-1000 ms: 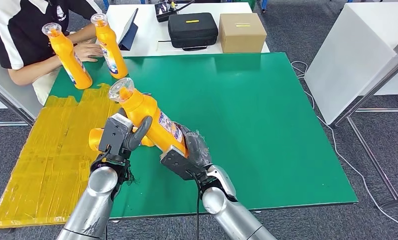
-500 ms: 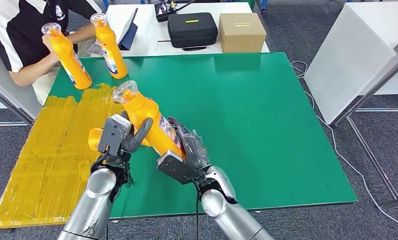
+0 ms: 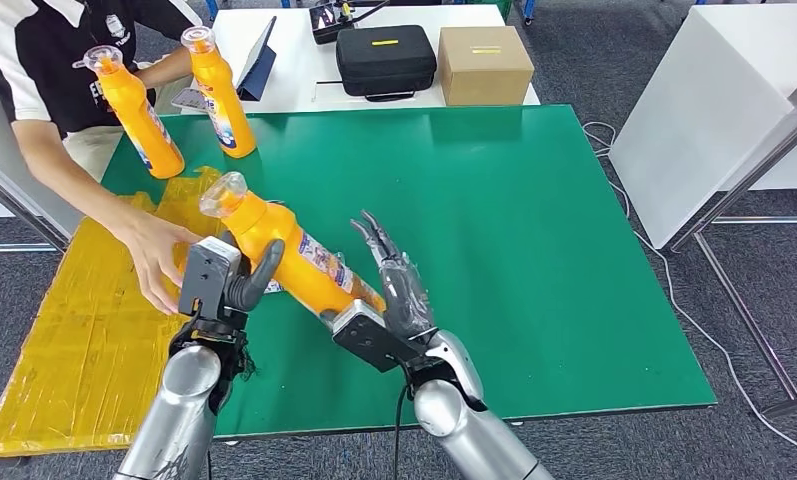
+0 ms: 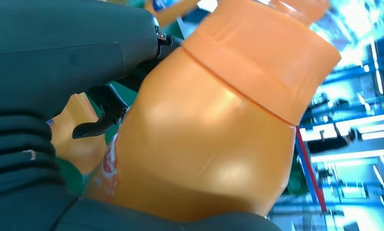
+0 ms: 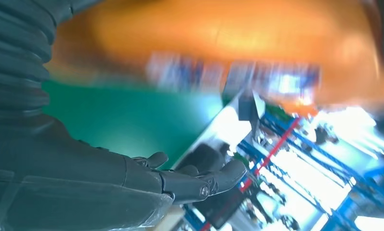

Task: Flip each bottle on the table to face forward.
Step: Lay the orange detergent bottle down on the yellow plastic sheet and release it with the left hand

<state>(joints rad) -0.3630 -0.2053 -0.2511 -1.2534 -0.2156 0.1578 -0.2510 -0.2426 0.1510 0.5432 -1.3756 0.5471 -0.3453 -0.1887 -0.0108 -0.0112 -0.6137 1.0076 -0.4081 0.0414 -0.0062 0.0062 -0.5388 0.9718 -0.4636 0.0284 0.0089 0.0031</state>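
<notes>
Your left hand [image 3: 224, 285] grips the orange bottle [image 3: 289, 258] above the green table [image 3: 534, 220] at its near left — base hidden behind your released, spread right hand [image 3: 394, 290], cap tilted up to the far left — while a person's hand [image 3: 159, 262] reaches in beside it.

Two upright bottles [image 3: 134, 105] far left on table [image 3: 534, 250], case [image 3: 385, 58] and box [image 3: 485, 63] behind, possibly on another table.

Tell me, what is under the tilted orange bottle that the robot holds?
Under the tilted orange plastic bottle, gripped by the left hand, lies the green table mat. A second orange bottle lies behind that hand, mostly covered. The right hand is spread open beside it.
</notes>
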